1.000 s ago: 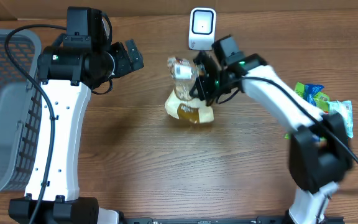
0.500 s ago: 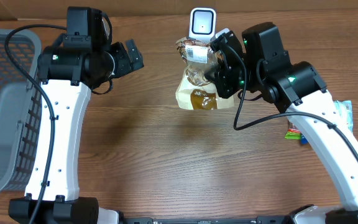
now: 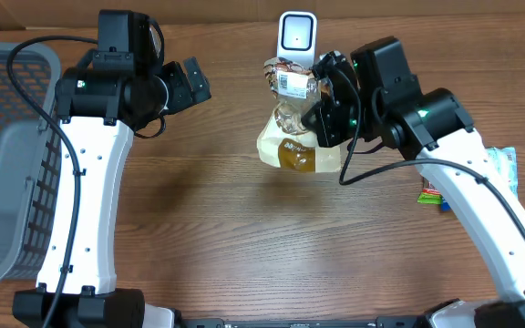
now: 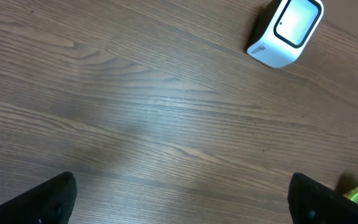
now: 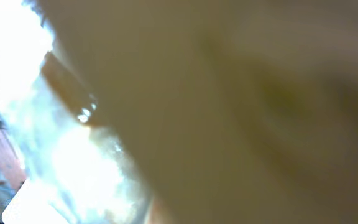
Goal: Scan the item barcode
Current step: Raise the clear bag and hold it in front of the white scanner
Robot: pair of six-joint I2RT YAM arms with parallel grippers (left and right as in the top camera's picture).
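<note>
Overhead, the right gripper [image 3: 317, 102] grasps a clear bag [image 3: 285, 150] of brown contents at twelve o'clock, just beside the scanner [image 3: 297, 36], basket [image 3: 3, 100] at nine, left gripper [image 3: 199, 80] released; left wrist shows scanner at one; right wrist, blurred bag

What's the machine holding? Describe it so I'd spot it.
On the wooden table, find the small white scanner at the far edge. Right in front of it, the right pincer is shut on a clear bag with brownish contents. Unlike the packets at the right edge, it bears a white barcode label.
</note>
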